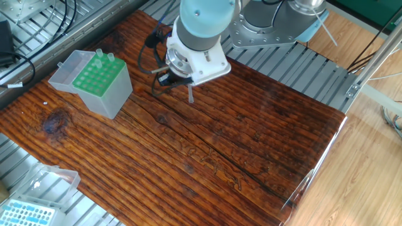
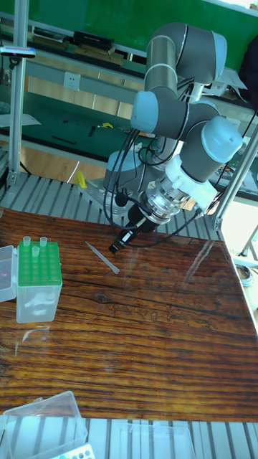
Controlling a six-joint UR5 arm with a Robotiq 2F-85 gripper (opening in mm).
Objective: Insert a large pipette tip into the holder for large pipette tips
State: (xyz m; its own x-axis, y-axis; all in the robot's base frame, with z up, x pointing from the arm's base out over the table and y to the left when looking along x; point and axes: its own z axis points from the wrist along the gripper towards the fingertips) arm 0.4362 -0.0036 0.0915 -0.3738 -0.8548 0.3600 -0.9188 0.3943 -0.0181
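Hovering above the large pipette tip (image 2: 103,257) lying on the table (image 2: 165,337), the gripper (image 2: 118,244) could skid it sideways; jaw state cannot be told.

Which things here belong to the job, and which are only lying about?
For the job:
- pipette tip on the table
- green-topped holder
- tool

Only lying about:
- blue-topped box
- black cables

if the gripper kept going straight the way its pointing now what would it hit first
Probably the large pipette tip lying on the wooden table. In the tall fixed view the gripper angles down and to the picture's left, its end just above the tip. Depth is unclear; it might meet the wood beside it.
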